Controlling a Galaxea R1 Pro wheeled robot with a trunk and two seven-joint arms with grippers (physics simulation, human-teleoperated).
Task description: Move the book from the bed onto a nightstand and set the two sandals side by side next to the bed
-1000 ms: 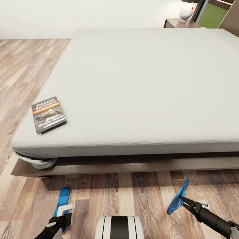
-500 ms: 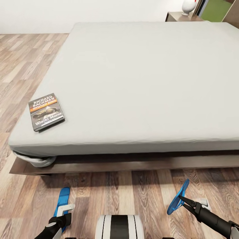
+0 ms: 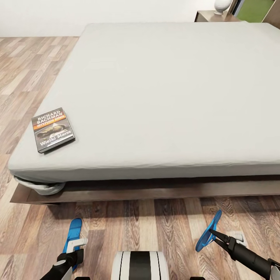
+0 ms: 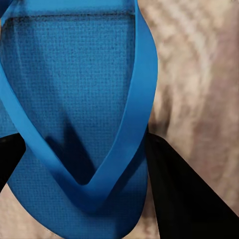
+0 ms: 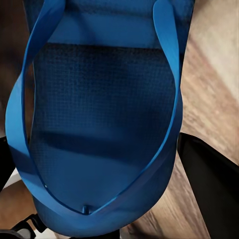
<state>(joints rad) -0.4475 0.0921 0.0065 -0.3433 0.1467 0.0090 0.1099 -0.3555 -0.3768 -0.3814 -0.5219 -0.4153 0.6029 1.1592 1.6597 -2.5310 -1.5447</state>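
The book [image 3: 53, 130] lies flat on the near left corner of the bed [image 3: 167, 93], dark cover up. Low at the left, one blue sandal [image 3: 74, 232] lies lengthwise over the wooden floor with my left gripper [image 3: 76, 245] shut on its near end. In the left wrist view this sandal [image 4: 79, 114] sits between the black fingers [image 4: 184, 199]. At the right, the other sandal [image 3: 208, 231] is tilted on edge, and my right gripper [image 3: 213, 234] is shut on it. The right wrist view has its sole [image 5: 99, 124] close up. A nightstand [image 3: 210, 16] stands past the bed's far right corner.
A white lamp base [image 3: 221, 5] stands on the nightstand, with a green panel [image 3: 254, 8] beside it. The bed's dark wooden frame [image 3: 155, 191] juts out low over the floor just ahead of both grippers. Wooden floor [image 3: 27, 77] runs along the bed's left side.
The whole picture has shifted a little, so the bed and book sit slightly higher and further left: the camera moved. Both grippers and their sandals keep the same places.
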